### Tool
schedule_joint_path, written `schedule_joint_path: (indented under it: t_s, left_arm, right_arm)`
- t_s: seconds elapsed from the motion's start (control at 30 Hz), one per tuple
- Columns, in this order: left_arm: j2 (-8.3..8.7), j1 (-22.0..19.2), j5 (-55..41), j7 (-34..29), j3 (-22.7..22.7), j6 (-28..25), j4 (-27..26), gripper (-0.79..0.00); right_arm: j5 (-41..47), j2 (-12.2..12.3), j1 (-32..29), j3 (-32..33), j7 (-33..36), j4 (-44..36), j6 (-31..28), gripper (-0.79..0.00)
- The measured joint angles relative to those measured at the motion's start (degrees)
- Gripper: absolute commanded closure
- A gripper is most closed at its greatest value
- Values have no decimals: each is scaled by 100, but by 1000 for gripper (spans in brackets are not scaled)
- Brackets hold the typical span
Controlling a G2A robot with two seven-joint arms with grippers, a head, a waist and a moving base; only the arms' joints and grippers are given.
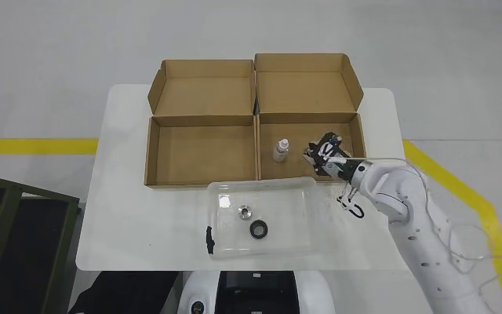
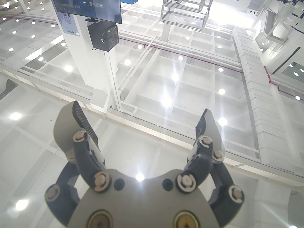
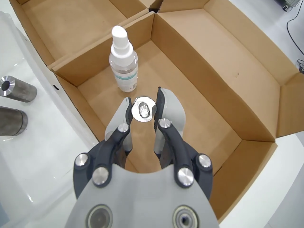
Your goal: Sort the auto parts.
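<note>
My right gripper (image 3: 143, 110) is shut on a small shiny metal disc (image 3: 143, 112) and hangs over the floor of the right cardboard box (image 3: 213, 91). In the top view this gripper (image 1: 323, 152) sits inside the right box (image 1: 357, 145), a little to the right of a small clear spray bottle (image 1: 280, 149). The spray bottle (image 3: 123, 60) stands upright in the box just beyond the fingertips. My left gripper (image 2: 142, 122) is open, holds nothing and points up at the ceiling.
The left cardboard box (image 1: 201, 153) stands beside the right one. A clear plastic tray (image 1: 302, 188) in front of the boxes holds a metal bushing (image 1: 245, 211) and a dark ring (image 1: 259, 230); a black part (image 1: 209, 239) lies at its left edge. Two metal cylinders (image 3: 17, 91) lie in the tray.
</note>
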Motion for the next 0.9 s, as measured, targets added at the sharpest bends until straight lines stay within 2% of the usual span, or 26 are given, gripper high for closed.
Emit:
schedule_joint_path:
  t_s: [0.53,0.67,0.9]
  left_arm:
    - [0,0,0,0,0,0,0,-785]
    - [0,0,0,0,0,0,0,-785]
    - [0,0,0,0,0,0,0,-785]
  right_arm:
    - [206,-84,645,-524,382,863,-35,0]
    - [193,-94,736,-593,437,969,-18,-123]
    - [166,-111,836,-700,468,1105,32,-154]
